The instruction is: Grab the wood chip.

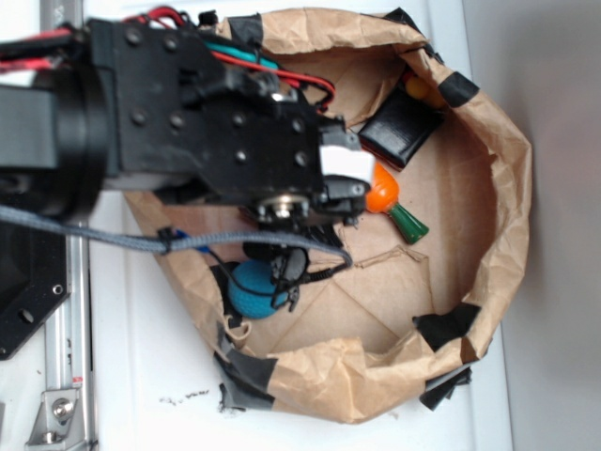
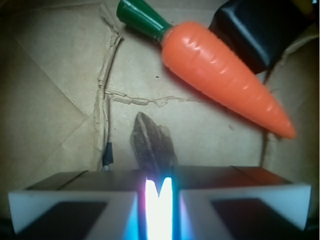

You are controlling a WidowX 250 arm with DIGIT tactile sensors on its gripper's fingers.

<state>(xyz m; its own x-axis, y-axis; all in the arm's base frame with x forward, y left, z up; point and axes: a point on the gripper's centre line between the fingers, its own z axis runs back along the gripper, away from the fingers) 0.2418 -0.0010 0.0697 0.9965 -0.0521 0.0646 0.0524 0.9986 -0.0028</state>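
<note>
— Three things lie on the brown paper [image 2: 50, 90]: black block [image 2: 260, 30], carrot [image 2: 225, 75], then the wood chip [image 2: 152, 145]. Grabbed yet?

— Not visibly. The gripper [image 2: 159, 197] is nearly closed at the chip's near end (grip unclear); lifting remains.

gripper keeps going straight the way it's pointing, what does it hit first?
Most likely the wood chip: in the wrist view it lies right ahead of the gripper, its near end at the narrow gap between the fingers. The carrot lies farther off to the side. Depth is uncertain.
</note>
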